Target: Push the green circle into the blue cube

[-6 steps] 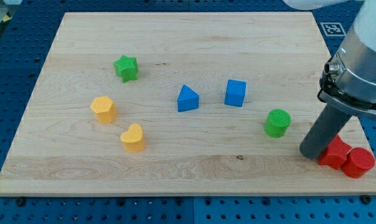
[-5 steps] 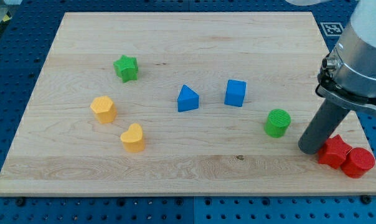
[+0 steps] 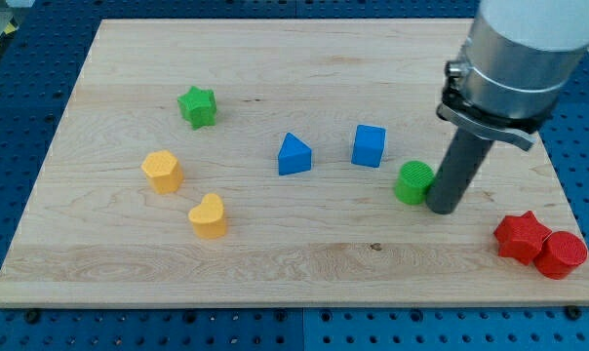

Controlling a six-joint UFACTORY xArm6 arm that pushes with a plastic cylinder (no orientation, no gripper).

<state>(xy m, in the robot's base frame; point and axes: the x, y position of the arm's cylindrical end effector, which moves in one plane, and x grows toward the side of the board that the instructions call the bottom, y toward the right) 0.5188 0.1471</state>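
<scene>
Blocks lie scattered over the wooden board (image 3: 275, 58), and from the view's left they run so: a green star (image 3: 198, 106) toward the top, an orange hexagon (image 3: 163, 171) below it, an orange heart (image 3: 208, 215) lower again, then a blue wedge (image 3: 294, 155) near the middle. None of these matter to the push, and all sit well apart from it.

Next comes the blue cube (image 3: 369, 145), the target, and just below and to the right of it the green circle (image 3: 412, 182), near the cube but not touching. My tip (image 3: 440, 207) stands against the circle's right side, touching or very nearly so. There is no pincer on this arm, only the rod, so nothing is held and there is no jaw opening to report.

As I judge it, the cube lies up and to the left of the circle, while my tip sits mostly to the right. A straight leftward shove would likely slide the circle under the cube and miss. Better to work the tip round toward the circle's lower right, then push slowly up-left through its centre, since a round block rolls off the rod easily.

Farthest right, a red star (image 3: 522, 237) and a red cylinder (image 3: 562, 254) rest together near the board's corner, out of the way.
</scene>
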